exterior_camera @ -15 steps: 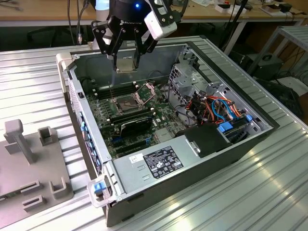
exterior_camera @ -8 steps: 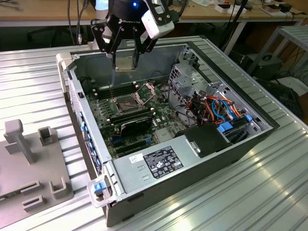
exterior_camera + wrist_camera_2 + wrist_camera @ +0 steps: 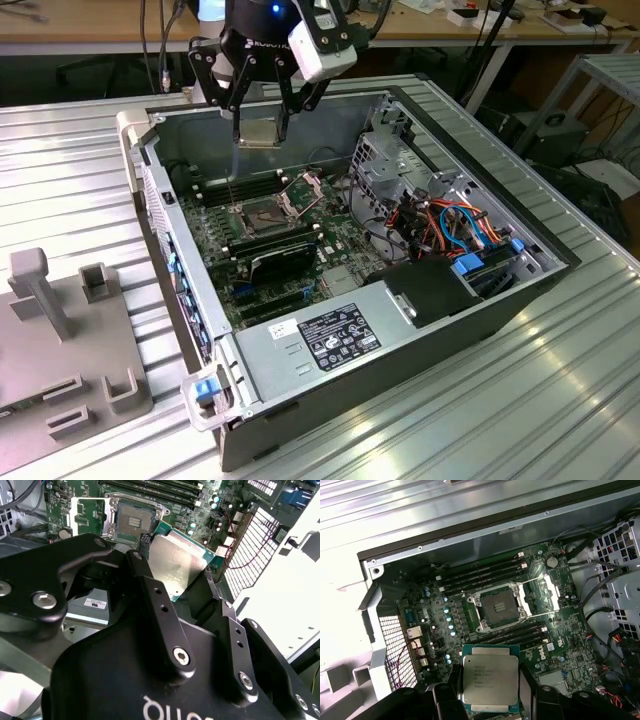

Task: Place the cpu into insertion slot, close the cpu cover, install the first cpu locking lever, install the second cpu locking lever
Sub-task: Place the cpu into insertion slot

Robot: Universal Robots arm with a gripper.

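Tool (image 3: 261, 138): fingers are closed on two opposite edges of the cpu (image 3: 262, 128) and hold it level. The tool hangs above the open computer case, towards the case's far wall in the exterior view.
Desk (image 3: 560, 380): ribbed metal surface. It carries the computer case, with a grey fixture block (image 3: 60, 350) on the exterior view's left.
Computer case (image 3: 400, 330): lies on its side with the side panel off. The interior faces up.
Motherboard (image 3: 435, 610): green board on the case floor. Long black memory sticks (image 3: 485, 572) run along both sides of the socket area.
Cpu cover (image 3: 540, 592): swung open on its hinge, lying back just beside the insertion slot and not over it.
Insertion slot (image 3: 499, 608): dark pinned centre is exposed inside its metal rim.
Cpu: clamped in the tool, in the air above the board, well apart from the insertion slot. The silvery metal top shows in the first wrist view.
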